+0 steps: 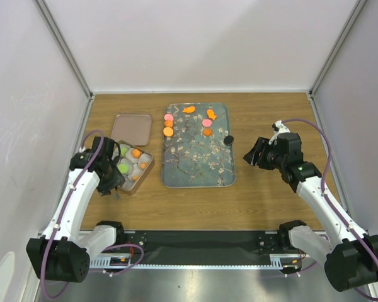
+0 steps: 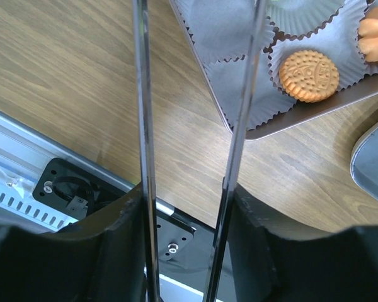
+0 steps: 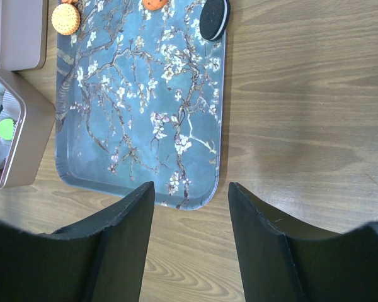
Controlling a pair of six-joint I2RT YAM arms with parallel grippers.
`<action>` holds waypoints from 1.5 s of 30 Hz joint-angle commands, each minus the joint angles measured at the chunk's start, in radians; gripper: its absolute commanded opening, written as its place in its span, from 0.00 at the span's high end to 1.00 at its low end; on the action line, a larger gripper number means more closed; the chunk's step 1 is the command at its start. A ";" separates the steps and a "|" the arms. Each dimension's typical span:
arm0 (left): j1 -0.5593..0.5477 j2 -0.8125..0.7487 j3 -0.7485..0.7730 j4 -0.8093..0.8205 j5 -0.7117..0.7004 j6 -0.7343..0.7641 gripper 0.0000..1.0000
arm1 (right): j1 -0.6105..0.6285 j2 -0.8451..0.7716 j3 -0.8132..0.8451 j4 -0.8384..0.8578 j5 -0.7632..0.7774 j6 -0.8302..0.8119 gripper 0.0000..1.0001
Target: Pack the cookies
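Top external view: we are recording the tray (image 1: 198, 163), the tin (image 3: 31, 126) left of it, then left gripper (image 2: 198, 25) and right gripper (image 3: 190, 195), both gaping and holding nothing. Some cookies (image 1: 206, 123) are lying at the tray's far end, others in the tin. We are judging them light and brittle, best pinched across their edges.

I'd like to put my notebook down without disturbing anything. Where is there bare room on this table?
The near half of the tray is bare. Bare table lies between tray and right gripper, and in front of the tray. Crowded: the tray's far end with cookies, and the left side, where tin, lid and left gripper sit close.
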 commanded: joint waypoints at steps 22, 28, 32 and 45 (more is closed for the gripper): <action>-0.221 0.094 0.265 0.067 -0.098 0.064 0.45 | 0.005 -0.011 -0.004 0.040 -0.001 0.002 0.43; -0.442 0.335 0.455 0.095 -0.163 0.090 0.45 | 0.005 -0.007 -0.004 0.037 0.007 0.000 0.44; -0.497 0.550 0.599 0.140 -0.154 0.143 0.44 | 0.004 -0.005 -0.003 0.034 0.010 -0.001 0.43; -0.528 0.877 0.815 0.129 -0.171 0.232 0.44 | 0.007 0.002 -0.001 0.034 0.021 -0.003 0.44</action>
